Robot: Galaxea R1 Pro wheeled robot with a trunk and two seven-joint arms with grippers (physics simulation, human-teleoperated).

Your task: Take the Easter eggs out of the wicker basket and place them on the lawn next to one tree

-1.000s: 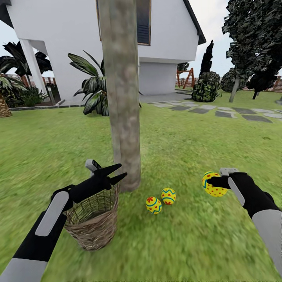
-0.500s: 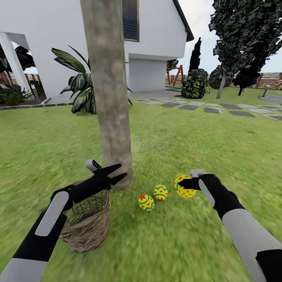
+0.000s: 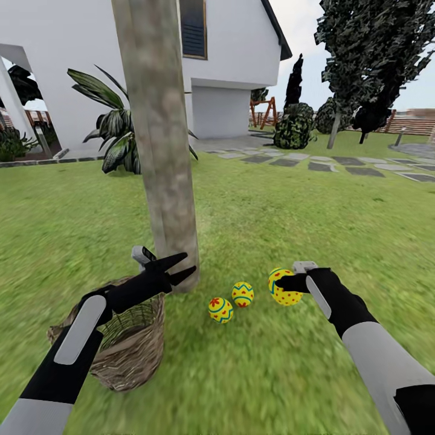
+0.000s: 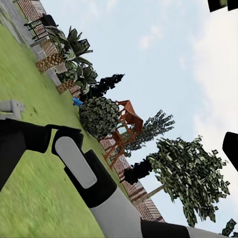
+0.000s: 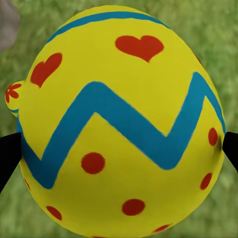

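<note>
Two Easter eggs, one nearer me and one just behind it, lie side by side on the lawn right of the tree trunk's base. A third egg is held above the grass to their right, with my right gripper shut on it. The wicker basket stands on the grass left of the trunk. What I see of its inside is bare weave. My left gripper hovers open over the basket's far rim, close to the trunk.
A broad-leaved plant and the white house stand behind the tree. Grey stepping stones run across the right background, with dark conifers and a fence beyond. Open grass spreads to the right of the eggs.
The camera has turned, shifting the scene leftward. My right gripper has carried its egg in towards the two lying eggs. The left arm has kept its pose.
</note>
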